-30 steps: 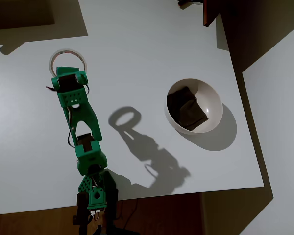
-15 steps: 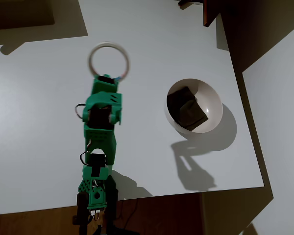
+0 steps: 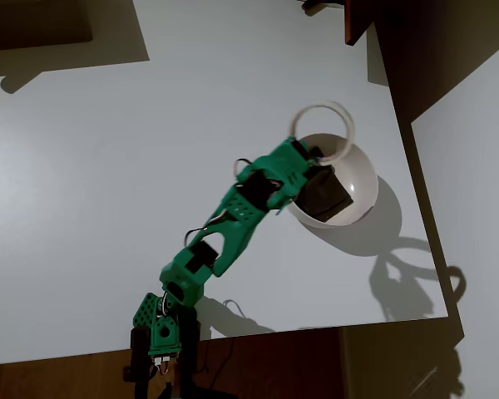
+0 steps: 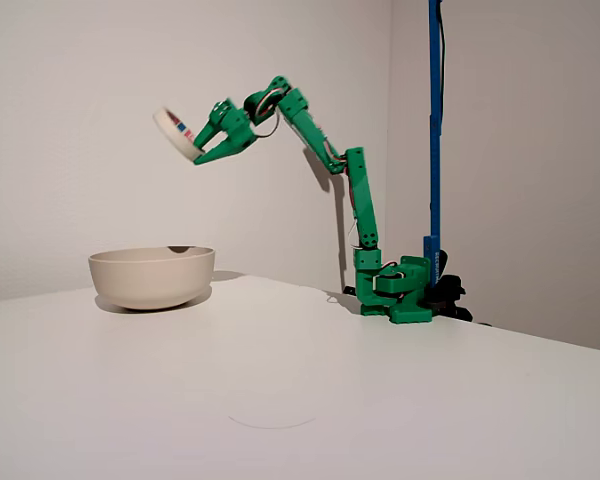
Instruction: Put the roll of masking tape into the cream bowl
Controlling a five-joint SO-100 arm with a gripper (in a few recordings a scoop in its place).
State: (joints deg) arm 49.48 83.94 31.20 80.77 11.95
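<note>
White and bare, the table [image 4: 280, 400] spreads wide in the foreground of the fixed view, and the overhead view likewise shows most of its top open toward the left and far edges. The green arm [image 3: 224, 233] rises from its base at the near edge in the overhead view and slants across to the right side. The cream bowl [image 4: 152, 277] stands near the right edge in the overhead view, with a strip of table between it and that edge, and a dark brown-black lump of cloth [image 3: 324, 189] lies inside it. In the fixed view the gripper [image 4: 202, 140] hangs well above the bowl with clear air between them. Its fingers are closed on the roll of masking tape [image 3: 323, 133], gripping the ring at the part of its band nearest the arm, so the rest of the ring juts out past the fingertips. In the overhead view the ring shows nearly its full circle, its hole open to the camera, sitting over the bowl's far rim [image 3: 316, 140] and partly beyond it. In the fixed view the tape [image 4: 174, 133] is seen nearly edge-on and tilted, reddish marks on its inner side.
</note>
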